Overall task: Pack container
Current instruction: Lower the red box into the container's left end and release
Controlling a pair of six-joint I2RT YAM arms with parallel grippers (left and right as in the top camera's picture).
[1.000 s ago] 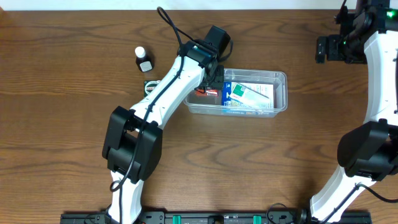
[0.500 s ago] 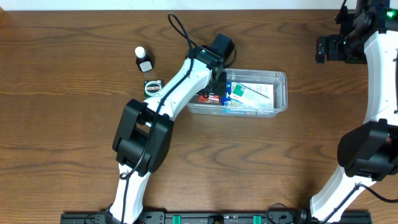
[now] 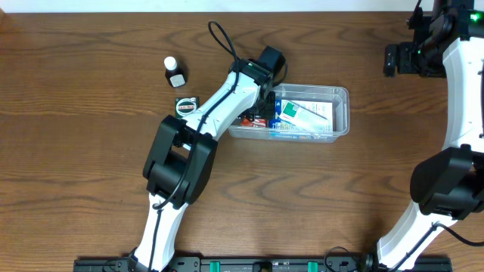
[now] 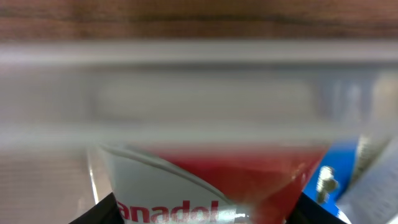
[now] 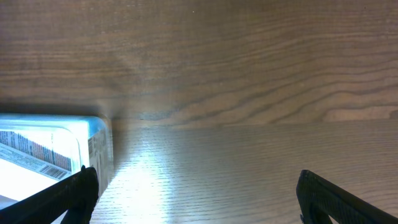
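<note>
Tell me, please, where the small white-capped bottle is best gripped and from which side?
Probably the dark body of the bottle, just below its white cap, coming from above with jaws across its narrow width: it sits free on the table, with bare wood on both sides.

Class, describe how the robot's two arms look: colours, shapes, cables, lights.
The left arm and right arm have white rounded shells with chunky black joints. A black cable loops off the left one. A green light glows near the right wrist. Its fingers are black.
</note>
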